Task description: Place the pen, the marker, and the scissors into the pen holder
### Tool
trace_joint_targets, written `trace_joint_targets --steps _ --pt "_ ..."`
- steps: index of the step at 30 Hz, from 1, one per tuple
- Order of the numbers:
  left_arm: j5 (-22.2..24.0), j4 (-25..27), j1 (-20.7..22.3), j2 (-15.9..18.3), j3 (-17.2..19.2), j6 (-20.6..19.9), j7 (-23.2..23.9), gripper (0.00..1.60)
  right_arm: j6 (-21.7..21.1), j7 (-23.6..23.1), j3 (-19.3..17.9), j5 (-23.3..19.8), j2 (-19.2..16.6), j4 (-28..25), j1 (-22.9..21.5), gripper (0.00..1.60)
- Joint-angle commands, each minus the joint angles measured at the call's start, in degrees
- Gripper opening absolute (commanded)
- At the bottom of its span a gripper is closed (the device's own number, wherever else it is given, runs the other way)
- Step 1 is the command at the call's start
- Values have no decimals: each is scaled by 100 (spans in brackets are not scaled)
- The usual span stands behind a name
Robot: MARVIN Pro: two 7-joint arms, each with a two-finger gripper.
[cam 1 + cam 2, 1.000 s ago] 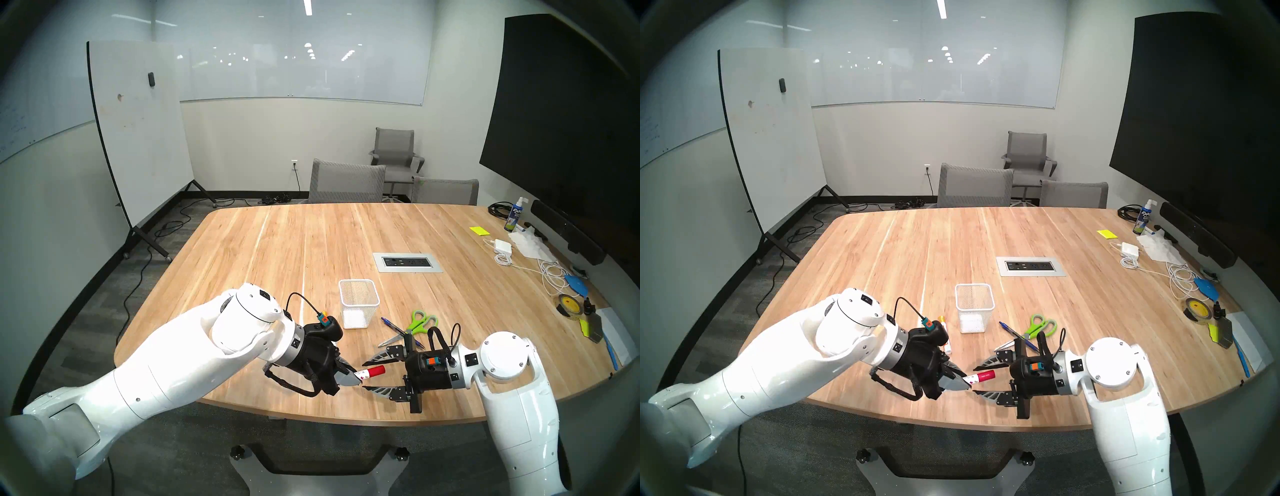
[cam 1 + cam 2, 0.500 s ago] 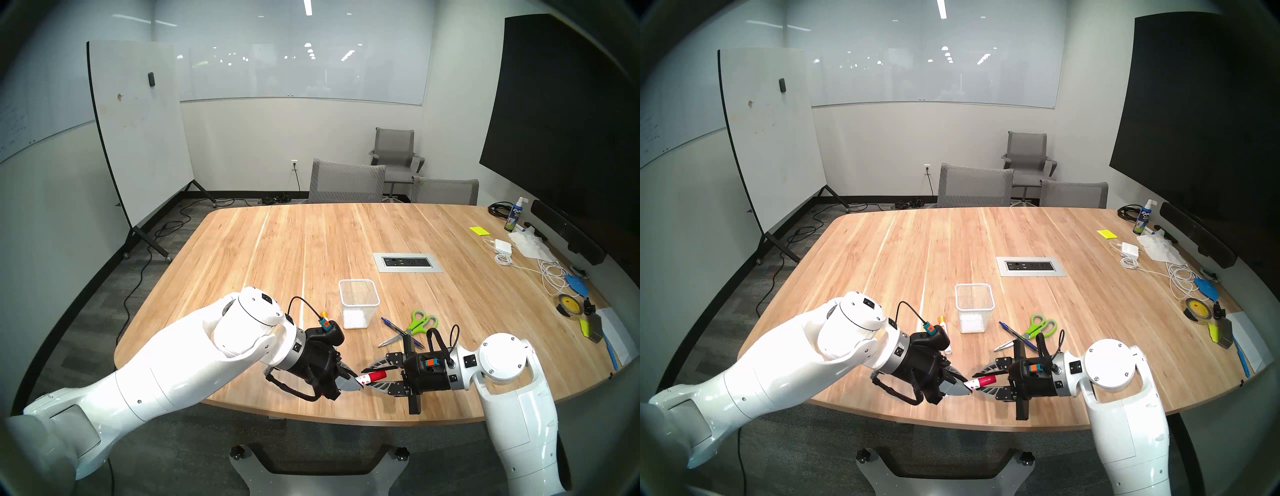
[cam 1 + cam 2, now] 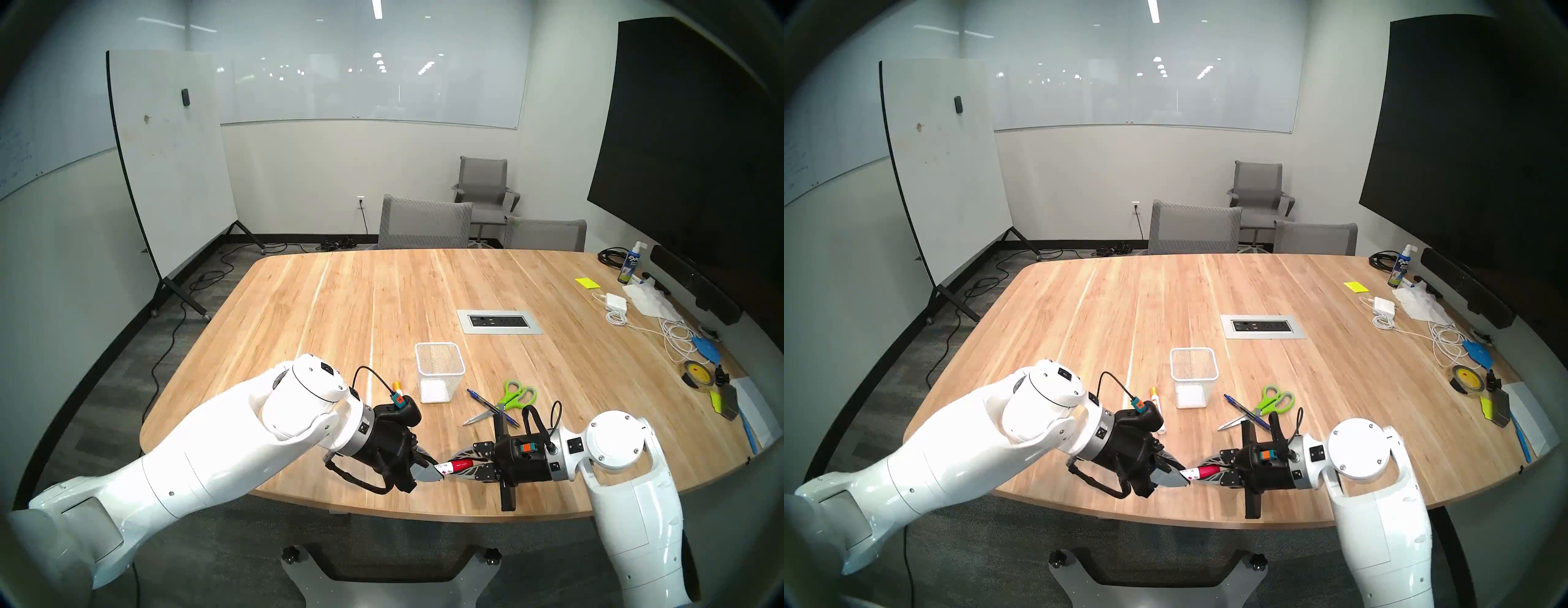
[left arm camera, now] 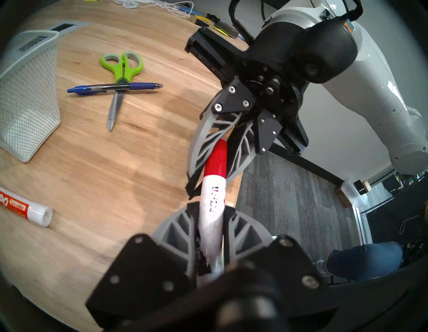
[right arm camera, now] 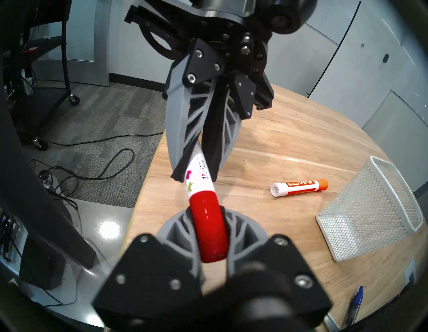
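Held between the left gripper and the right gripper: a marker, white barrel with dark print and small pink and green marks, glossy red cap at the right gripper's end. Grey fingers with an open rib pattern, black pads, black mounts with silver screws. Beyond the left gripper, an orange-capped marker, white with an orange label. Further off, a pen holder of white mesh. Beyond the right gripper, scissors with lime-green handles lined grey, silver blades; across them a pen, blue with a clear barrel. Beneath all, a table in light wood stripes.
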State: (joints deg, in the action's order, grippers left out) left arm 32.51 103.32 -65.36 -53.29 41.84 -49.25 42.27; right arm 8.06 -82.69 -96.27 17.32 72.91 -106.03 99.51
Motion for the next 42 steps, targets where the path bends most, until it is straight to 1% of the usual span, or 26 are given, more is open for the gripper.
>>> trace_joint_targets --steps 1,10,11,12,13,14,15,17,18,20,23,25,26,27,28,29,31,32,33,42 --pt "37 27 1 -66 -12 -20 24 0 21 -12 -49 -83 5 -66 -28 0" --pt "51 26 18 -102 6 -23 18 1 49 -38 -91 -92 4 -43 -34 0" --pt "54 18 23 -102 4 -7 36 20 49 -42 -96 -94 7 -42 -33 0" --pt "56 11 33 -97 -6 14 71 31 47 -46 -102 -96 10 -41 -32 0" --pt "59 21 33 -90 -17 30 97 60 47 -55 -114 -103 14 -35 -31 0" --pt "59 21 33 -90 -17 30 97 60 47 -55 -114 -103 14 -35 -31 0" --pt "61 29 29 -87 -19 32 102 71 51 -58 -119 -106 14 -28 -31 0" --pt "65 56 19 -83 -17 28 106 79 62 -62 -129 -108 19 -4 -32 0" --pt "68 71 13 -80 -13 25 103 93 69 -66 -135 -107 23 11 -32 0" --pt "70 79 10 -76 -11 29 108 103 77 -69 -141 -106 26 21 -28 0" --pt "73 84 7 -71 -9 34 113 107 84 -72 -148 -100 32 29 -26 0" --pt "74 88 -2 -67 -4 42 112 121 95 -72 -151 -94 37 40 -26 0" --pt "75 91 -10 -66 1 48 106 124 101 -72 -151 -92 38 48 -27 0" --pt "75 93 -15 -65 3 51 104 130 106 -73 -152 -90 39 52 -27 0" --pt "75 97 -24 -64 9 59 97 132 110 -72 -153 -86 41 54 -26 0" --pt "75 99 -29 -62 12 65 94 140 112 -72 -154 -84 42 56 -24 0" --pt "74 109 -48 -59 24 85 76 150 120 -71 -156 -78 45 61 -21 0" --pt "78 126 -72 -56 45 109 53 152 125 -70 -157 -74 46 64 -19 0" --pt "75 161 -101 -44 73 139 25 160 133 -68 -159 -70 49 67 -16 0" --pt "54 373 -233 82 190 173 -135 160 174 -64 -165 -51 54 64 3 0"
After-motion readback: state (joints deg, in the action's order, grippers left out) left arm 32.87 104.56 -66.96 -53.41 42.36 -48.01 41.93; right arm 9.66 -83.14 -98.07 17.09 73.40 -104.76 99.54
